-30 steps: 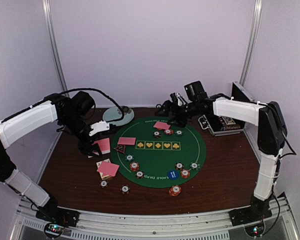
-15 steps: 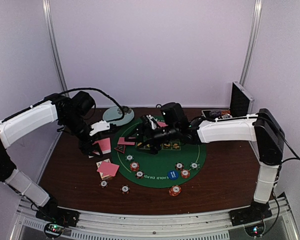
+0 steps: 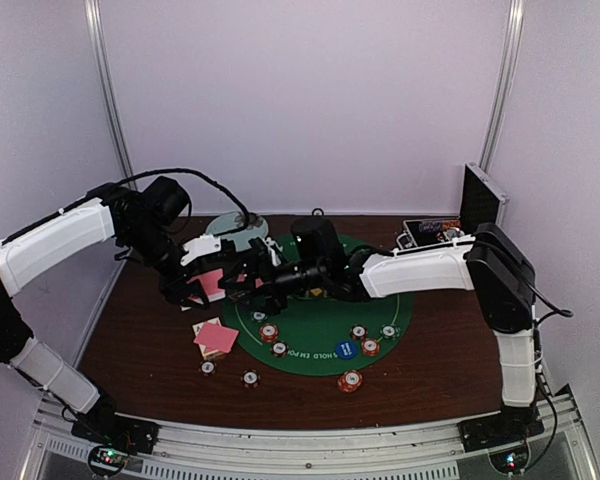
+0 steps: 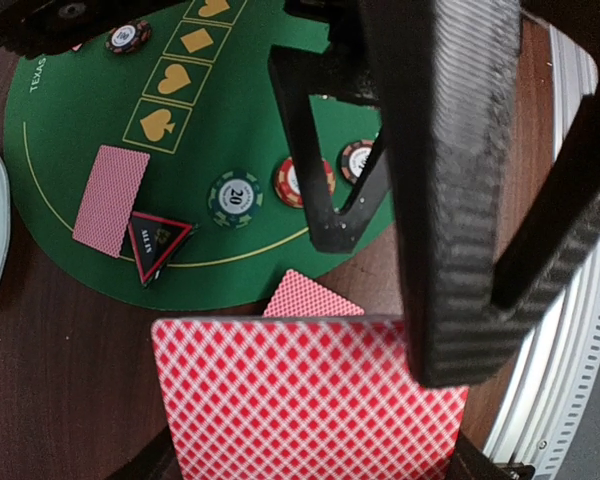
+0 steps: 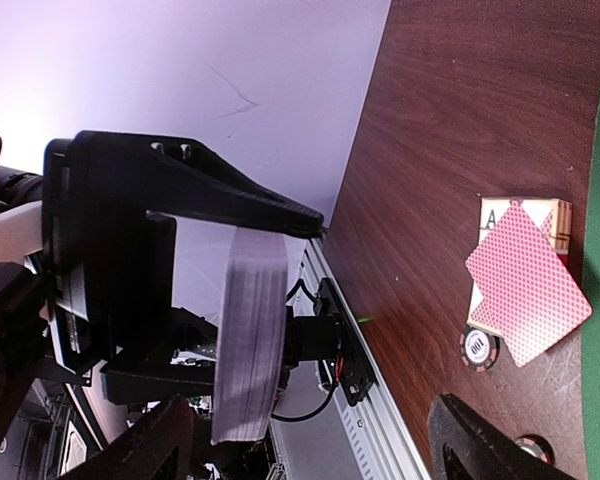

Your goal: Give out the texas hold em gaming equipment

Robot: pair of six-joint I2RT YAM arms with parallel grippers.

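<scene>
My left fingers (image 4: pixel 450 200) are black, ribbed, matt plastic, pressed on the smooth paper of the pink diamond-patterned card deck (image 4: pixel 310 400). The round green mat (image 4: pixel 80 110) looks like matt felt. The dark brown table (image 4: pixel 60 330) is smooth grained wood.

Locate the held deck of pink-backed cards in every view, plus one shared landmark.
Top external: deck of pink-backed cards left of centre, beside the green mat.
Left wrist: bottom centre, backs to camera.
Right wrist: left of centre, edge-on.
Shared landmark: the loose pink card lying off the mat.
</scene>
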